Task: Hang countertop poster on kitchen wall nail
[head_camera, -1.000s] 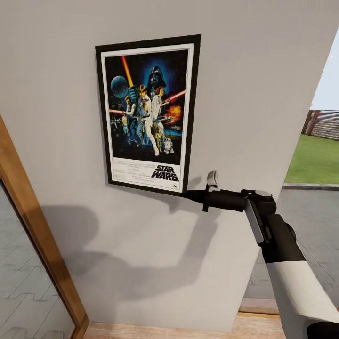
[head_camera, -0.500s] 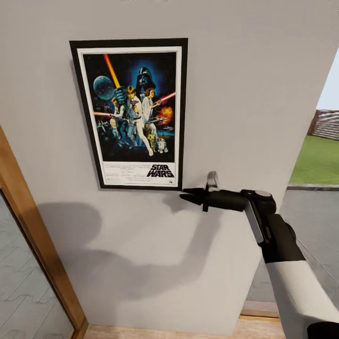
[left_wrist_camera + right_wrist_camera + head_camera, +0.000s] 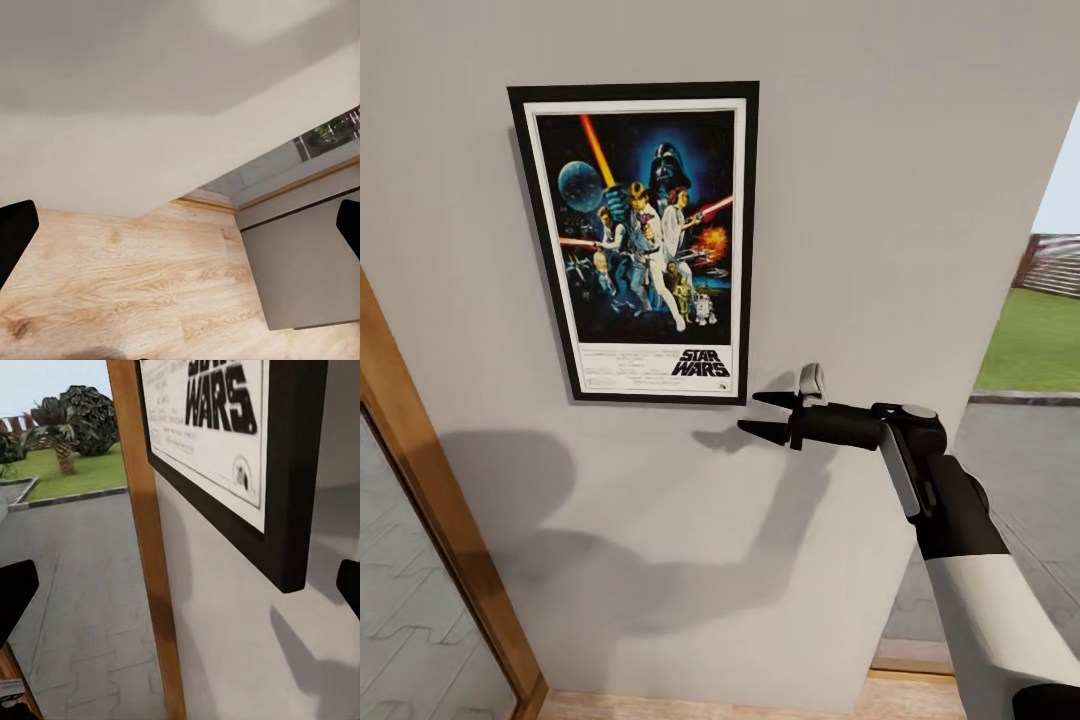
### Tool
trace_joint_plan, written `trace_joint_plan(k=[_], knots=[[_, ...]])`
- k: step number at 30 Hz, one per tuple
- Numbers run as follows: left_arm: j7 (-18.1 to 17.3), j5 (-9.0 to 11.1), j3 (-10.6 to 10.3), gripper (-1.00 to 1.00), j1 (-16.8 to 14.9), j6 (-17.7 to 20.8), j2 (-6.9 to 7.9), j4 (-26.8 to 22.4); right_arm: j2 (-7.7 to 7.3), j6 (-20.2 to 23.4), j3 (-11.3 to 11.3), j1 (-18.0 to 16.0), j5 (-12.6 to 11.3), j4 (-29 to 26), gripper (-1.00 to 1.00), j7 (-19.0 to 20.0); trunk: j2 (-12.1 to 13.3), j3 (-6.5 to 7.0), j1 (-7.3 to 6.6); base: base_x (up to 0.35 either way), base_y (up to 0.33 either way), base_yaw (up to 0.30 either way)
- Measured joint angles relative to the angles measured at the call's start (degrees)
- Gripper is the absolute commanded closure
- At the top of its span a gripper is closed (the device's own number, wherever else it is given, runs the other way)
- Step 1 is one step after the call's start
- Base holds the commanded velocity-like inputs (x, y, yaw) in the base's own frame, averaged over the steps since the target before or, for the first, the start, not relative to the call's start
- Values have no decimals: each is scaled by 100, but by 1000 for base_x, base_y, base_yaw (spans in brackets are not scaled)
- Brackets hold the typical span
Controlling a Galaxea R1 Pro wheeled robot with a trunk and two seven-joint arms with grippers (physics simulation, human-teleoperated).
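The Star Wars poster (image 3: 635, 240) hangs upright and flat against the grey wall (image 3: 900, 200), its black frame level. My right gripper (image 3: 750, 413) is open just below and to the right of the poster's lower right corner, apart from it, with nothing between its fingers. In the right wrist view that corner of the poster (image 3: 247, 457) is close ahead, between the spread fingertips (image 3: 13, 596). The left gripper (image 3: 180, 236) is open, pointing down at the wooden floor (image 3: 112, 285). The kitchen countertop is out of view.
A wooden door frame (image 3: 420, 510) with glass runs down the wall's left side. Right of the wall, an opening shows paving, a lawn (image 3: 1030, 350) and a fence. A grey cabinet front (image 3: 307, 270) stands on the floor near the left gripper.
A second ago the right gripper was shut on the tilted poster's lower right corner. The poster has since shifted left and straightened on the wall, and the gripper has let go and opened.
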Motion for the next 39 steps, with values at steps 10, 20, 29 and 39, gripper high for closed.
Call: trace_joint_plan(k=[10, 20, 29, 39], knots=[[-5, -1, 0, -100, 0, 0, 0, 1, 0, -2, 0, 0, -9, 0, -100, 3, 0, 0, 4, -200, 0, 0], [-7, -1, 1, -100, 0, 0, 5, 1, -17, 0, -42, 3, -9, 0, -100, 19, -1, 0, 1, -194, 0, 0], [-8, 0, 0, -100, 0, 5, 9, 1, -58, 4, -585, 248, -28, -2, -100, 72, 0, 0, 0, -12, 0, 0], [1603, 10, -58, -100, 1, -1, -118, -12, -446, -2163, -3287, 4079, 118, 2097, -100, 132, 1, -1, 0, 0, 0, 0]])
